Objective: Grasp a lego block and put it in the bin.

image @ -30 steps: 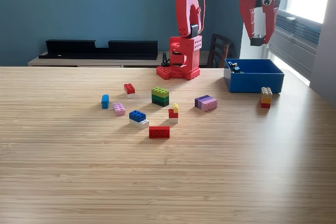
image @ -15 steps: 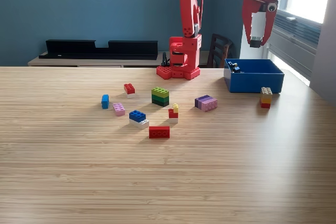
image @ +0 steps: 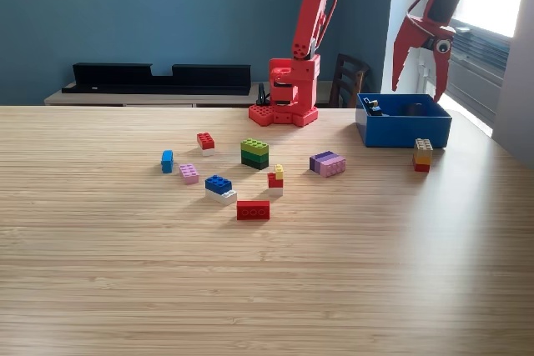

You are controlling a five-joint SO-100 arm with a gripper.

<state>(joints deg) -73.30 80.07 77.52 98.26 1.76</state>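
Observation:
The blue bin [image: 405,131] stands at the exterior view's right, beside the red arm's base [image: 285,93]. My gripper [image: 419,79] hangs just above the bin with its jaws spread open and nothing between them. A dark block [image: 412,109] lies inside the bin under the gripper, and a small dark piece [image: 372,106] sits in its left corner. Loose blocks lie on the table: a green stack [image: 254,152], a purple block [image: 327,162], a red block [image: 253,210] and a blue-and-white one [image: 220,188].
More blocks: a red one [image: 204,140], a small blue one [image: 167,160], a pink one [image: 189,173], a red-and-yellow one [image: 275,177]. A tan-orange-red stack [image: 423,154] stands just in front of the bin's right corner. A black shelf [image: 158,77] runs behind the table.
The gripper held a dark block high over the bin; it has since turned, lowered slightly and opened, and the dark block now lies in the bin.

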